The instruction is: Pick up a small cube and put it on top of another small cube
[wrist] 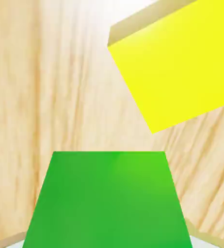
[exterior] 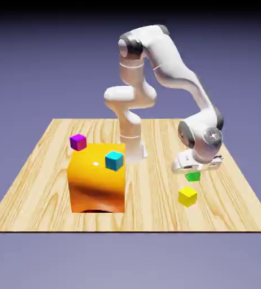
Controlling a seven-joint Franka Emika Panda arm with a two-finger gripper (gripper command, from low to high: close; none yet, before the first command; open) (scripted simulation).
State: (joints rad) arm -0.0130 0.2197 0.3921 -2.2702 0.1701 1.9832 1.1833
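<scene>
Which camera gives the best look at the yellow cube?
The hand view: the yellow cube fills its upper right, beyond the held green cube. The exterior view shows it small on the table, under the gripper.

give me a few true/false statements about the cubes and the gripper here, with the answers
1. The gripper holds the green cube. True.
2. The green cube already sits on the yellow cube. False: it hangs above the table, apart from the yellow one.
3. The cyan cube rests on the big orange block. True.
4. The purple cube lies beside the yellow cube. False: it is across the table, by the orange block's far corner.
5. In the hand view the yellow cube is hidden. False: it shows beyond the green one.
</scene>
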